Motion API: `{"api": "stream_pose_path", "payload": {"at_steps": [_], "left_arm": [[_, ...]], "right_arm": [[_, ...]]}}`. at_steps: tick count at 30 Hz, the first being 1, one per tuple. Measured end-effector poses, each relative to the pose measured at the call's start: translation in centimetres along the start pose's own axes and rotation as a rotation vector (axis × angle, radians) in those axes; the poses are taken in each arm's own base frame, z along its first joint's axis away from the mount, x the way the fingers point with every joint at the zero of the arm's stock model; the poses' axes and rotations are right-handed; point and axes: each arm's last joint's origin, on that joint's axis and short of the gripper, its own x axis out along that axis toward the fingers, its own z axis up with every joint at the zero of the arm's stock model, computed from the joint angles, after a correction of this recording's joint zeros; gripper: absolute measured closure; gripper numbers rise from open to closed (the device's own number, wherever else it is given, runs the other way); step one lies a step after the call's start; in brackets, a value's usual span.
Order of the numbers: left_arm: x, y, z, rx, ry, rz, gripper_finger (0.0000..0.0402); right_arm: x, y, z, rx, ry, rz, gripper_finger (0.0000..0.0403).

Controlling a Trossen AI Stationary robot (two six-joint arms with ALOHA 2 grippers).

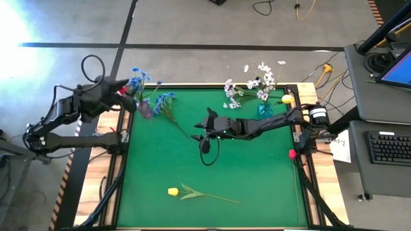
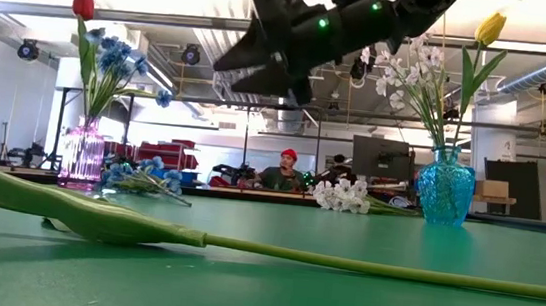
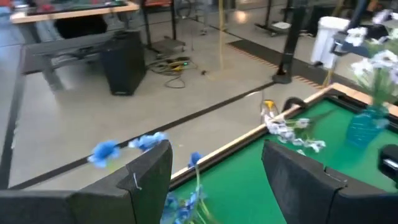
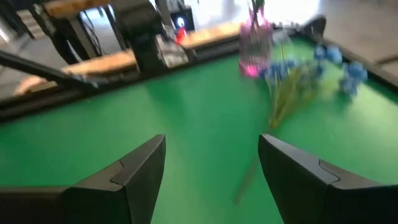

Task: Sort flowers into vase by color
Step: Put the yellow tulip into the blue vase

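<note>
Left gripper (image 1: 128,90) hovers open over the pink vase (image 1: 146,109), which holds blue flowers and a red tulip (image 2: 83,4). A blue spray (image 1: 166,102) lies just beside it. Right gripper (image 1: 200,130), open mid-mat, likely reaches for that spray next. A yellow tulip (image 1: 173,191) lies at the near edge.

Green table (image 1: 257,173) with wood rim. Keyboard (image 1: 390,147) on a dark desk (image 1: 379,173) right of the table, laptop (image 1: 397,69) behind the keyboard. Cables (image 1: 324,74) on the floor off the table's far right corner. Low view: a person in a red cap (image 2: 286,170) seated past the table's far edge, monitor (image 2: 381,158) beside them.
</note>
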Motion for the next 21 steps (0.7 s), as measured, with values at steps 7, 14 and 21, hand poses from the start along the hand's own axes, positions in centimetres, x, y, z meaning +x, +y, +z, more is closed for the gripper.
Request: {"api": "stream_pose_path", "payload": {"at_steps": [7, 14, 21], "left_arm": [[-0.5, -0.3, 0.8, -0.010, 0.011, -0.149, 0.0164], [-0.9, -2.2, 1.4, -0.060, -0.008, -0.617, 0.0164], [-2.0, -2.2, 1.5, -0.118, -0.002, -0.743, 0.0164]], "right_arm": [[-0.5, -0.2, -0.9, -0.039, 0.139, 0.007, 0.0154], [-1.1, 0.4, -2.2, -0.052, 0.320, 0.221, 0.0154], [-2.4, 3.1, -3.6, -0.036, 0.466, 0.345, 0.0154]]}}
